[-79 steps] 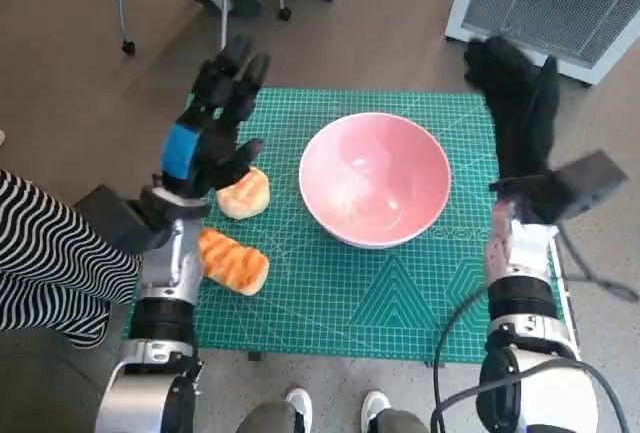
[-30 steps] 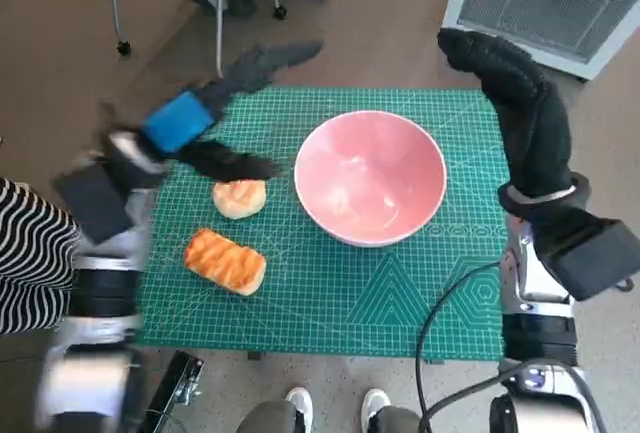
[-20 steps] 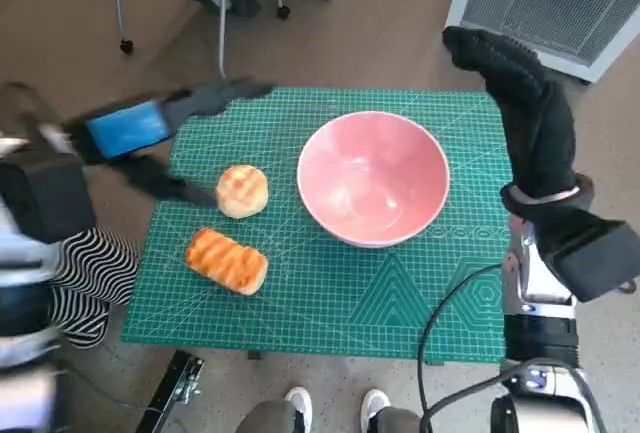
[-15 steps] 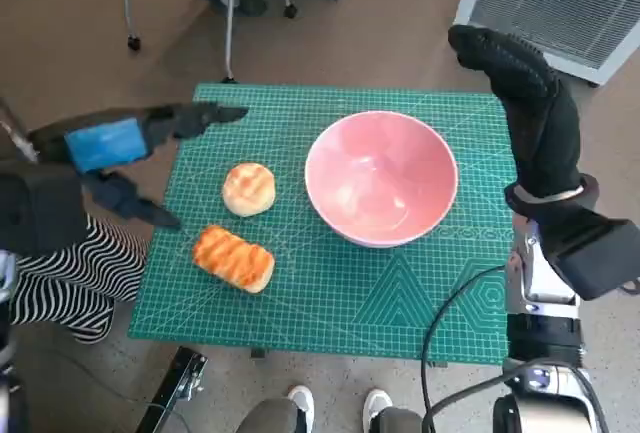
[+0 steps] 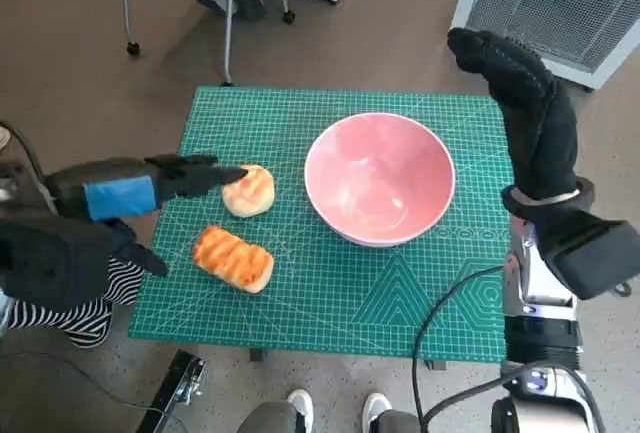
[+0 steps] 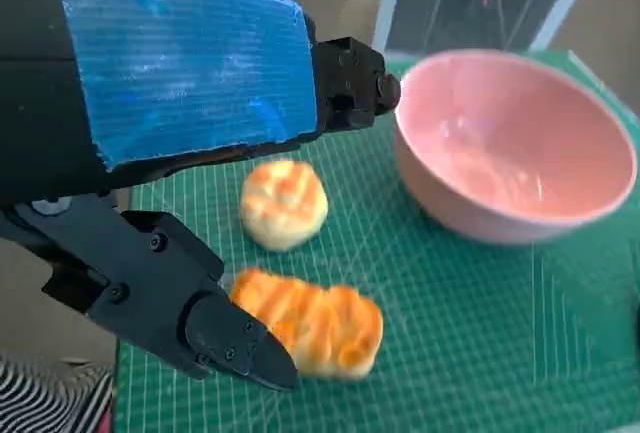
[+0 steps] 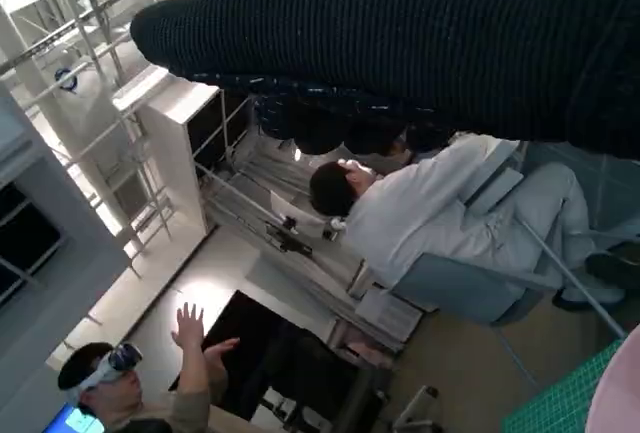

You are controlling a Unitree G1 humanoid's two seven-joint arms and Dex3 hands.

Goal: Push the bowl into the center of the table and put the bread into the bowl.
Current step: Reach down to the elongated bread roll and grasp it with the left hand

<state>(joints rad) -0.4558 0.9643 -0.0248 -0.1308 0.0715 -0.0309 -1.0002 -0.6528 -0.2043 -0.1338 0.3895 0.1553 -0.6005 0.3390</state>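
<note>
A pink bowl (image 5: 380,177) stands near the middle of the green cutting mat (image 5: 330,283), empty inside; the left wrist view shows the bowl (image 6: 515,158) too. A round bun (image 5: 250,191) lies to its left, and a long striped golden bread (image 5: 233,259) lies nearer the mat's front left. Both show from the left wrist: the bun (image 6: 285,203) and the long bread (image 6: 312,321). My left hand (image 5: 120,196) hovers at the mat's left edge, fingers spread, fingertips close to the bun, holding nothing. My right hand (image 5: 525,103) is raised at the bowl's right, fingers extended and empty.
A white ventilated unit (image 5: 560,3) stands beyond the table's far right corner. Chair legs (image 5: 225,3) stand past the far left. Striped fabric of a person (image 5: 70,308) is at the left edge, shoes (image 5: 300,411) at the front. The right wrist view shows people (image 7: 400,213) in the room.
My left hand swung away from the bun out to the left, then came back low toward it, fingers pointing at the bun. The bowl and breads stayed put; my right hand rose and shifted sideways; the camera shifted a little.
</note>
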